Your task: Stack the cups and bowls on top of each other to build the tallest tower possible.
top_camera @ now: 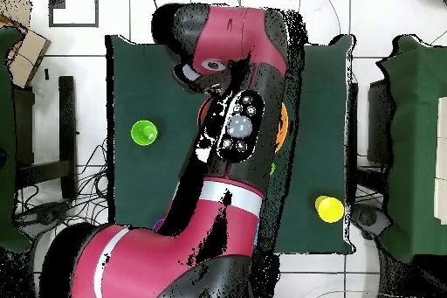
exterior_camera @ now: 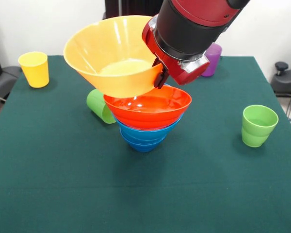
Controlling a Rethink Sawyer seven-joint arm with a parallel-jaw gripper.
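In the front view my gripper (exterior_camera: 160, 76) is shut on the right rim of the big yellow-orange bowl (exterior_camera: 114, 53) and holds it tilted, just above the tower. The tower is an orange-red bowl (exterior_camera: 148, 109) nested on blue bowls (exterior_camera: 144, 138) at the table's middle. A green cup (exterior_camera: 101, 106) lies on its side behind the tower. A yellow cup (exterior_camera: 34, 69) stands far left, a purple cup (exterior_camera: 213, 59) far right behind the arm, and another green cup (exterior_camera: 258, 125) at the right. The light blue cup is hidden. In the overhead view the arm (top_camera: 231, 128) covers the tower.
The table wears a dark green cloth (exterior_camera: 63, 189). The overhead view shows the green cup (top_camera: 143, 132) left of the arm and the yellow cup (top_camera: 329, 209) at the lower right. Dark chairs and gear stand beyond the table's sides (exterior_camera: 286, 77).
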